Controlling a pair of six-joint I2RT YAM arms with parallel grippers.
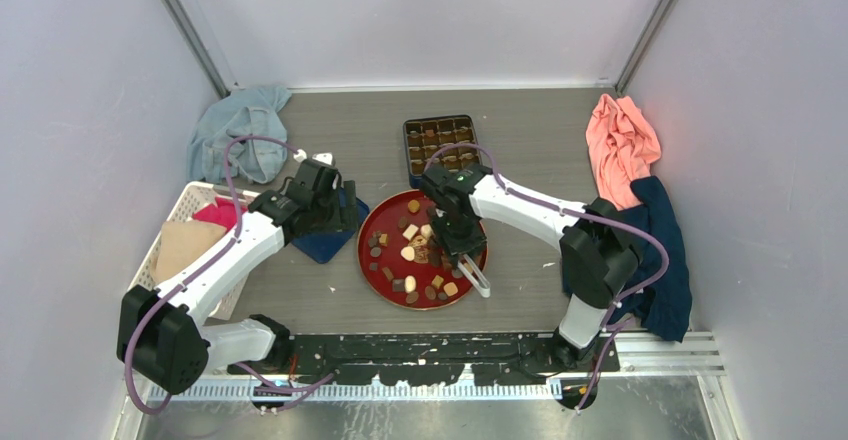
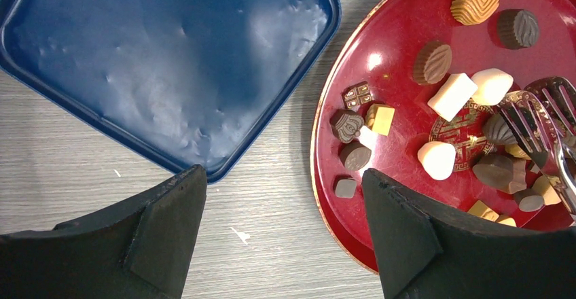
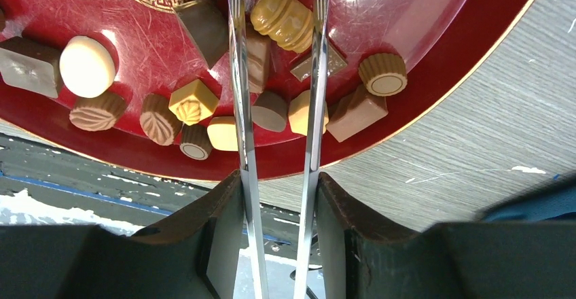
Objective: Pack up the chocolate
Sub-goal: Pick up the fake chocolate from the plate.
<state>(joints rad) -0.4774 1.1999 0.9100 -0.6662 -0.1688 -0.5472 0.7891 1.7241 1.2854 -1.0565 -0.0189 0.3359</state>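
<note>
Assorted chocolate (image 1: 410, 232) pieces lie scattered on a red plate (image 1: 385, 215). My right gripper (image 1: 462, 250) is over the plate's near right side, shut on a pair of metal tongs (image 3: 239, 109). In the right wrist view the right gripper (image 3: 278, 177) presses both tong arms, which run out over chocolate (image 3: 282, 17) pieces. The forked tong tips (image 2: 536, 119) hover at dark pieces by the plate's emblem. I cannot tell whether they hold one. My left gripper (image 2: 282, 173) is open and empty, between a blue lid (image 2: 163, 61) and the red plate (image 2: 401, 34).
A dark box (image 1: 440, 145) with compartments of chocolates stands behind the plate. A light blue cloth (image 1: 240, 130) lies back left. A salmon cloth (image 1: 620, 145) and a navy cloth (image 1: 660, 260) lie at the right. A white basket (image 1: 185, 230) sits at the left.
</note>
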